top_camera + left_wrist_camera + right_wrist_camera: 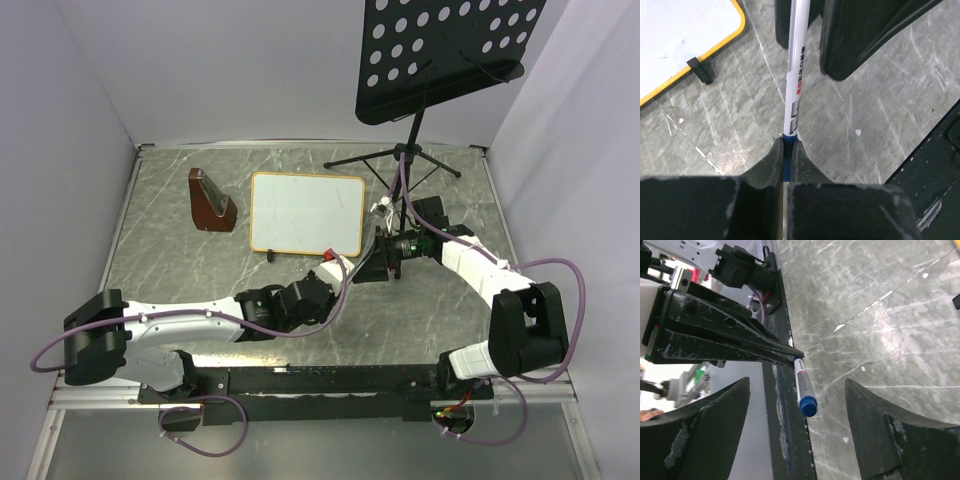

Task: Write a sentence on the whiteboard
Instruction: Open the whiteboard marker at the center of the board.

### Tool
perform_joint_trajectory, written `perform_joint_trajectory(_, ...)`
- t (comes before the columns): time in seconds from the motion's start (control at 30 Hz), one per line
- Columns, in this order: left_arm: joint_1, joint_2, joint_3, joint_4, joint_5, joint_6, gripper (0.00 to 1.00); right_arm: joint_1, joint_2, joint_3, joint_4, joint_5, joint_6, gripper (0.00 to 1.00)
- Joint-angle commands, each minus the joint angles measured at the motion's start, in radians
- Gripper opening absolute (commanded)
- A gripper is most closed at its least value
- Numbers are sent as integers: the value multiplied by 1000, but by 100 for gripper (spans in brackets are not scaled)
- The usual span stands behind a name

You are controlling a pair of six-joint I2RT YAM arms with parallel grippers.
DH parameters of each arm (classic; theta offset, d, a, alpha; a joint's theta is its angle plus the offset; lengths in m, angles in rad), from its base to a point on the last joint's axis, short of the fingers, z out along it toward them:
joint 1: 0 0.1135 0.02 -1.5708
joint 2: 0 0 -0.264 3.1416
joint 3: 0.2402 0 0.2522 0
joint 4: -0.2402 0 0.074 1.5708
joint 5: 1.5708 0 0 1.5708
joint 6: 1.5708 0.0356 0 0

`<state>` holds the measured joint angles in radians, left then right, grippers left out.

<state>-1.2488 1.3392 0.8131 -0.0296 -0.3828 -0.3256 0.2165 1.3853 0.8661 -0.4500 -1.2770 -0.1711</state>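
Note:
The whiteboard (305, 213) lies flat at the middle of the table, and its surface looks blank; no blue sentence shows. Its corner (685, 35) and one black foot (700, 70) show in the left wrist view. My left gripper (345, 272) (788, 142) is shut on the blue end of a white marker (795, 75), just off the board's near right corner. My right gripper (380, 260) (797, 425) is open, with a finger on either side of the marker's blue cap (808, 405) and apart from it.
A brown wooden wedge (210, 203) stands left of the board. A black perforated music-stand plate (450, 45) hangs over the back right, its tripod legs (400, 160) on the table behind the right gripper. White walls close in the table.

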Motion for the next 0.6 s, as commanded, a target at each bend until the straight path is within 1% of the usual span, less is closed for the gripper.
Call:
perform_joint_trajectory(0.0,6,-6,26,62,-5,13,1,11,15,30,69,-58,59,75)
perform_joint_trajectory(0.07,9,-2,29,62,-5,11,1,15,18,30,71,-58,64,69)
perform_joint_trajectory(0.1,9,-2,32,62,-2,11,1,17,20,31,71,-58,65,64)
perform_joint_trajectory(0.17,11,0,34,62,4,11,1,21,23,33,73,-59,68,60)
perform_joint_trajectory(0.43,15,11,50,65,21,16,1,44,49,45,60,-64,68,59)
perform_joint_trajectory(0.53,15,18,55,65,28,16,1,50,54,47,59,-61,68,55)
perform_joint_trajectory(0.57,15,20,58,65,30,16,1,53,54,47,60,-59,67,52)
